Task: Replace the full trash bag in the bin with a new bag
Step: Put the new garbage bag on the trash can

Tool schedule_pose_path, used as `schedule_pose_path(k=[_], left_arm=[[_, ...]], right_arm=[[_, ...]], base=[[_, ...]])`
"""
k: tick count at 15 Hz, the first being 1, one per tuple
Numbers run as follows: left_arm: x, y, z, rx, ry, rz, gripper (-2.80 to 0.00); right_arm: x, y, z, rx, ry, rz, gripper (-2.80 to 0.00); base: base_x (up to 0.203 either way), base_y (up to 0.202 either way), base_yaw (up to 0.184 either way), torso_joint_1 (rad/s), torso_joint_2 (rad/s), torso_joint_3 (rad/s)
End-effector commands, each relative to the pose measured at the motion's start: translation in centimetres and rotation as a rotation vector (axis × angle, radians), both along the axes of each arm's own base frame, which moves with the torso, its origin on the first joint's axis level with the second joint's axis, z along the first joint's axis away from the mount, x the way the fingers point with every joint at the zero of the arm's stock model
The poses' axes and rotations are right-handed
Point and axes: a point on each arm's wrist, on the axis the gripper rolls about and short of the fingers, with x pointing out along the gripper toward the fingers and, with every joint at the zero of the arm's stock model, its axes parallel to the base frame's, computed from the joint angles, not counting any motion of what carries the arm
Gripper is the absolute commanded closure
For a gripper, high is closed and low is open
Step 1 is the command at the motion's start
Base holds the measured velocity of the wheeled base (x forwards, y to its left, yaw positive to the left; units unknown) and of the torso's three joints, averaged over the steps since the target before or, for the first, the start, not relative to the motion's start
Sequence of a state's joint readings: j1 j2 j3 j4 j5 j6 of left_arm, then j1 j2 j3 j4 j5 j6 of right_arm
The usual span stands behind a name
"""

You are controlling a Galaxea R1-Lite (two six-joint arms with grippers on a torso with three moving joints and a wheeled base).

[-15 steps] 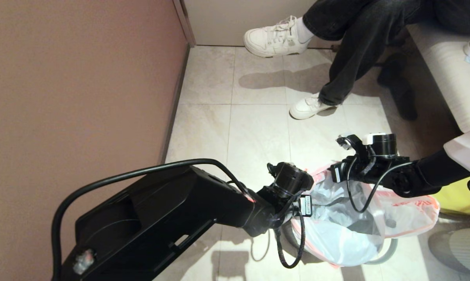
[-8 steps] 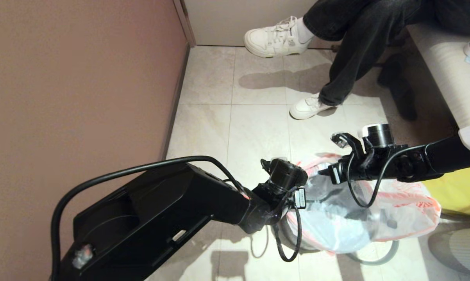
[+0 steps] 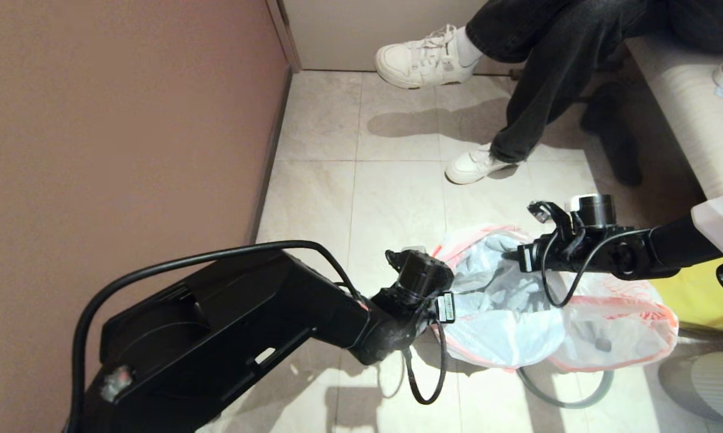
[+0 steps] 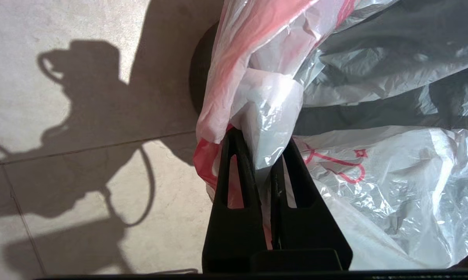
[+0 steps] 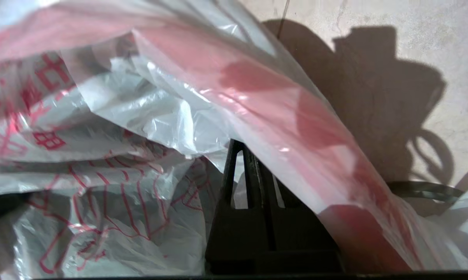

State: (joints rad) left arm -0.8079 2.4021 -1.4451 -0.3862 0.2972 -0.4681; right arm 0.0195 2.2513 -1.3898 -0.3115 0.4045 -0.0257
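The new trash bag (image 3: 505,319), thin whitish film with a pink-red edge and red print, hangs stretched between both grippers above the floor. A pale shape and a small dark spot show through the full bag to its right. My left gripper (image 4: 261,136) is shut on a bunched fold of the new bag's edge (image 4: 269,101). My right gripper (image 5: 247,146) is shut on the opposite edge under a pink band (image 5: 280,101). The bin (image 4: 200,77) shows as a dark round side behind the bag. Its grey hoop (image 3: 568,402) peeks out below the bag. A second bag, the full one, lies on the floor at the right.
A brown wall (image 3: 127,120) runs along the left. A seated person's legs and white shoes (image 3: 472,165) are ahead on the tiled floor, with a black slipper (image 3: 613,138) beside them. A pale bench (image 3: 686,102) and a yellow object (image 3: 704,294) stand at the right.
Both grippers have moved away from the robot with the bag, which now sits farther up the floor. More of the grey hoop is uncovered below it.
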Motion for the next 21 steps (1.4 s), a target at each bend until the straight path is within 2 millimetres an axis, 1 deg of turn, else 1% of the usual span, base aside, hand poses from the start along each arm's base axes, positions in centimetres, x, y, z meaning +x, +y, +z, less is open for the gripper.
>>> schedule_pose_path(k=[1, 3, 5, 7, 8, 9, 11, 13, 15, 16, 18, 21], left_arm=[[0.1, 0.8, -0.6, 0.026, 0.019, 0.025, 0.0], [0.8, 1.2, -0.2, 0.006, -0.017, 0.057, 0.0], [1.4, 2.0, 1.1, -0.026, -0.051, 0.081, 0.0], [1.8, 2.9, 2.6, -0.052, -0.074, 0.103, 0.0], [2.1, 3.3, 2.7, -0.052, -0.078, 0.117, 0.0], [2.2, 3.4, 2.7, -0.046, -0.084, 0.135, 0.0], [2.4, 3.4, 2.9, -0.042, -0.099, 0.16, 0.0], [2.9, 3.1, 2.4, -0.03, -0.112, 0.193, 0.0], [3.5, 3.3, 2.3, -0.015, -0.129, 0.242, 0.0], [3.6, 3.5, 2.4, -0.012, -0.134, 0.256, 0.0], [3.9, 3.5, 3.1, -0.01, -0.156, 0.287, 0.0], [4.1, 2.8, 4.9, 0.001, -0.2, 0.355, 0.0]], right_arm=[[0.4, -0.9, -0.5, 0.04, 0.002, -0.05, 0.0], [0.1, -1.8, -0.6, 0.053, 0.026, -0.081, 0.0], [-0.3, -2.4, -0.5, 0.077, 0.08, -0.113, 0.0], [-0.9, -3.6, 0.4, 0.083, 0.102, -0.142, 0.0], [-1.2, -3.8, 1.1, 0.083, 0.089, -0.145, 0.0], [-1.8, -3.8, 2.2, 0.084, 0.07, -0.144, 0.0], [-3.7, -3.2, 5.9, 0.105, 0.003, -0.122, 0.0], [-6.1, -2.4, 9.6, 0.177, -0.047, -0.063, 0.0], [-8.4, -2.0, 12.6, 0.217, -0.079, -0.008, 0.0], [-9.2, -1.8, 13.6, 0.225, -0.095, 0.008, 0.0], [-9.7, -1.6, 14.2, 0.224, -0.108, 0.011, 0.0], [-11.0, -1.4, 15.8, 0.24, -0.14, -0.022, 0.0]], base=[[0.0, 0.0, 0.0, 0.0, 0.0, 0.0], [0.0, 0.0, 0.0, 0.0, 0.0, 0.0], [0.0, 0.0, 0.0, 0.0, 0.0, 0.0], [0.0, 0.0, 0.0, 0.0, 0.0, 0.0], [0.0, 0.0, 0.0, 0.0, 0.0, 0.0], [0.0, 0.0, 0.0, 0.0, 0.0, 0.0], [0.0, 0.0, 0.0, 0.0, 0.0, 0.0], [0.0, 0.0, 0.0, 0.0, 0.0, 0.0], [0.0, 0.0, 0.0, 0.0, 0.0, 0.0], [0.0, 0.0, 0.0, 0.0, 0.0, 0.0], [0.0, 0.0, 0.0, 0.0, 0.0, 0.0], [0.0, 0.0, 0.0, 0.0, 0.0, 0.0]])
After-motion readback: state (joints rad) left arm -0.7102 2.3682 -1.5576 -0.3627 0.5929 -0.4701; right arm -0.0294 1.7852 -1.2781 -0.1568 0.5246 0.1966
